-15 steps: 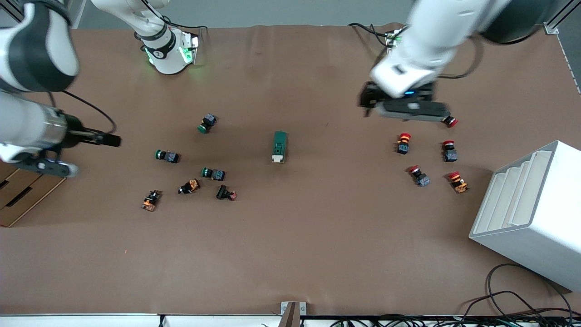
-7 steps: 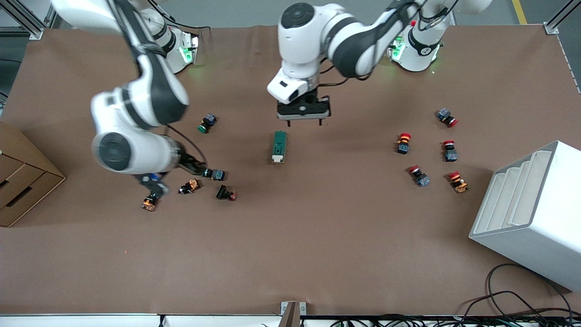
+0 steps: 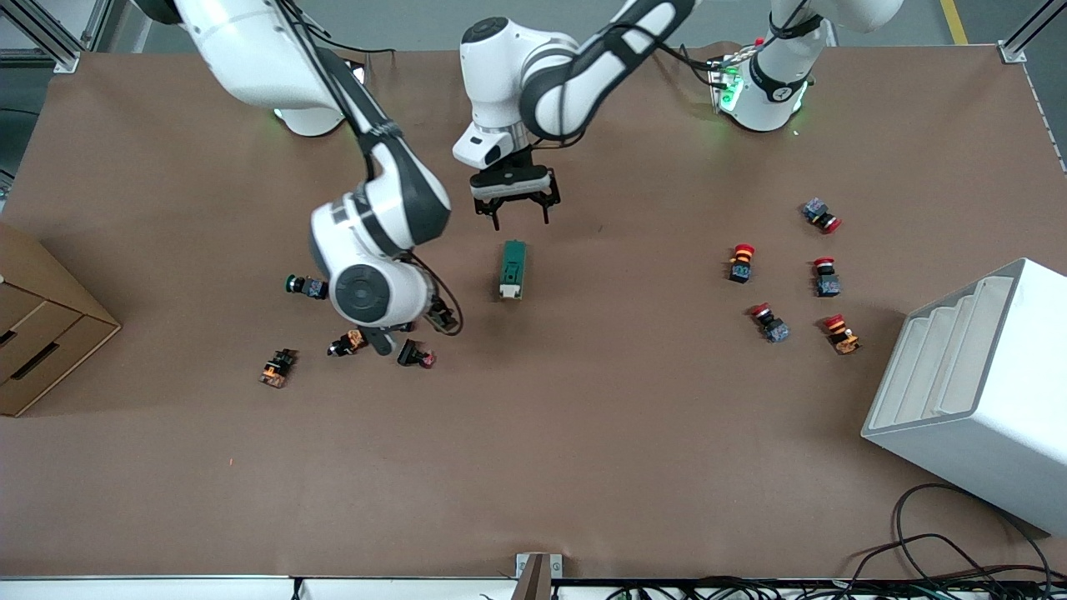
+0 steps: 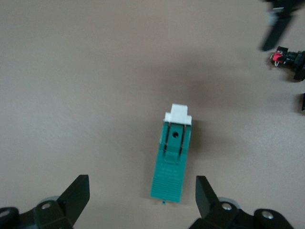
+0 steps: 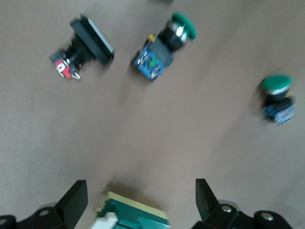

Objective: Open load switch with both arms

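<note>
Your left gripper (image 3: pixel 514 218) hangs spread over bare mat, just off the switch's (image 3: pixel 513 268) green end. Your right gripper (image 5: pixel 138 202), also spread, hovers among the buttons (image 3: pixel 417 356) beside the switch

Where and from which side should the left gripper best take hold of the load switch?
Probably from above, across its long green sides. The load switch lies flat, white tab toward the front camera, and the open left gripper hangs high by its green end with fingers wider than the body.

The load switch (image 3: pixel 513 269) lies on the brown surface (image 3: pixel 583 433), white tab nearer the camera. The left gripper (image 3: pixel 514 218) hovers high by its green end, jaws apart.
</note>
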